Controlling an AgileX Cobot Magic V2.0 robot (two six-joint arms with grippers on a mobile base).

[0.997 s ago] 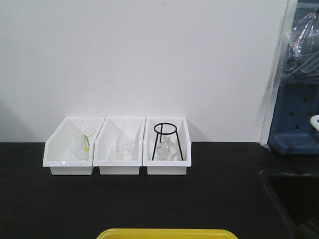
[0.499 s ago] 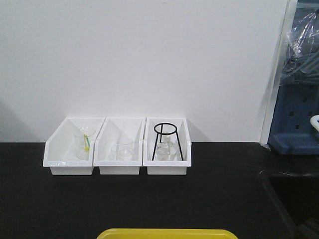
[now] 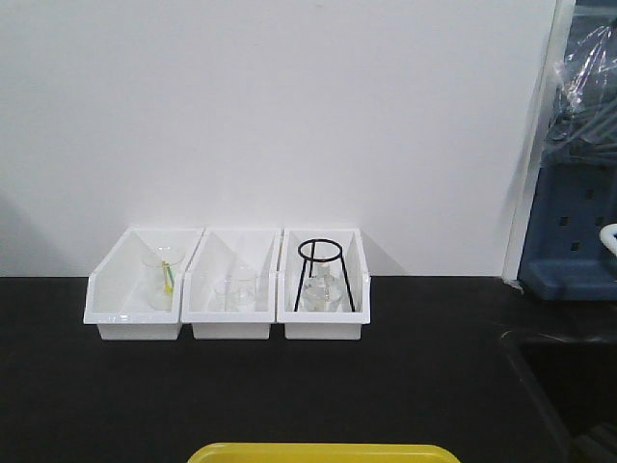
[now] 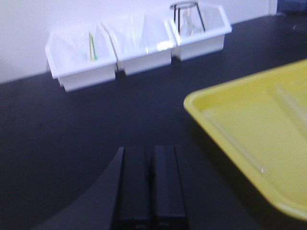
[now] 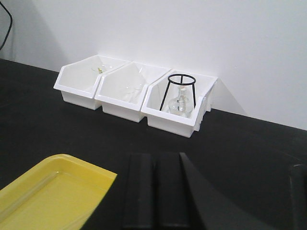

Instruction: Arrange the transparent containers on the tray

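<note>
The yellow tray (image 4: 225, 103) lies to the right of my left gripper (image 4: 151, 149), which is shut and empty above the black table. In the blurred left wrist view two slender pale ridges run along the inside of the tray: one (image 4: 235, 143) along its left inner side, the other (image 4: 291, 103) further right. My right gripper (image 5: 156, 155) is also shut and empty, with the tray's corner (image 5: 91, 175) just to its left. The front view shows only the tray's far rim (image 3: 323, 451) and neither gripper.
Three white bins (image 3: 231, 326) stand in a row against the back wall, holding beakers. The right one holds a black ring stand (image 3: 321, 253) and a flask (image 5: 180, 105). A recessed edge (image 3: 540, 386) and blue equipment (image 3: 569, 241) are at the right.
</note>
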